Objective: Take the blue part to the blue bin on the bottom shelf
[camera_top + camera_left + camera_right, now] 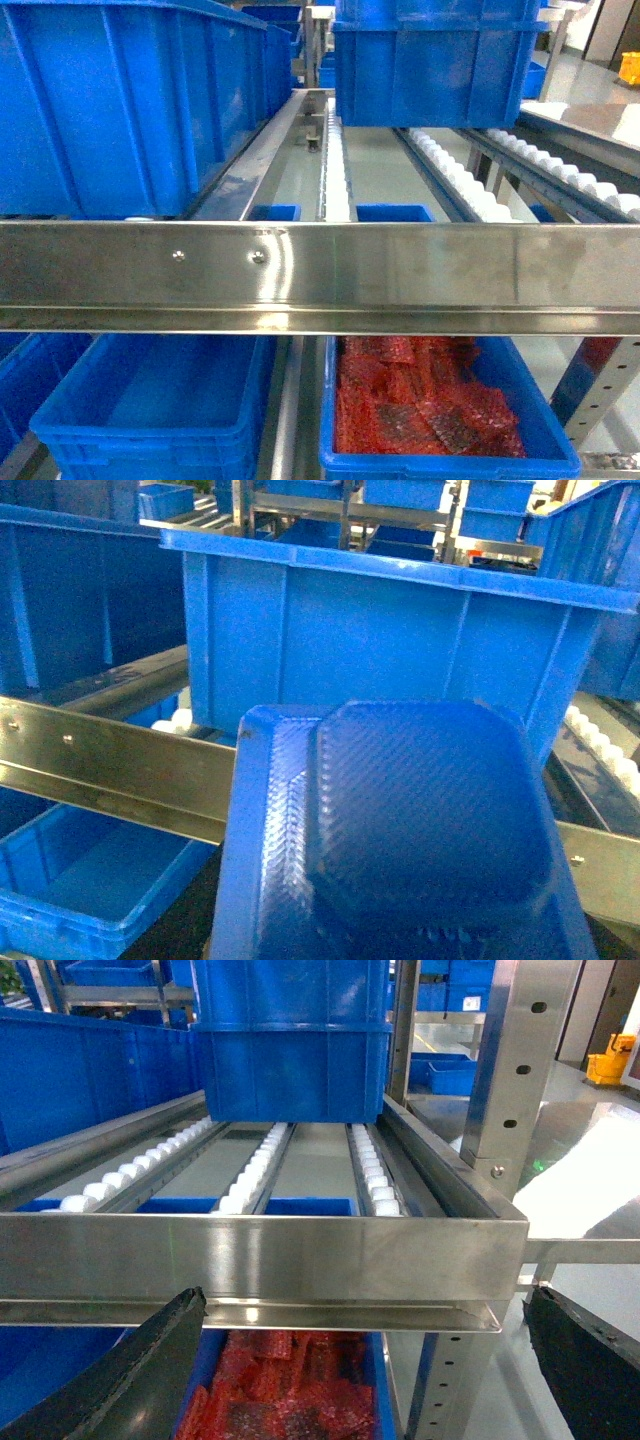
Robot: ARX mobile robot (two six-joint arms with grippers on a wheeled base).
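The blue part (420, 810), a chunky block-like piece, fills the lower left wrist view and hides my left gripper's fingers; it hangs held in front of the steel front edge (100, 765) of the shelf above the bottom one. Just beyond that edge a large blue bin (380, 640) stands on the shelf's white rollers. My right gripper (365, 1305) is open in front of the same shelf edge (300, 1250), its black fingers (120, 1380) wide apart with nothing between them. Neither gripper shows in the head view, where the shelf edge (400, 275) crosses the frame.
On the shelf, a big blue bin (110, 100) stands left and another (435, 60) further back. Below the shelf sit an empty blue bin (160, 400) and a blue bin of red parts (430, 400). A perforated steel post (515, 1060) rises on the right.
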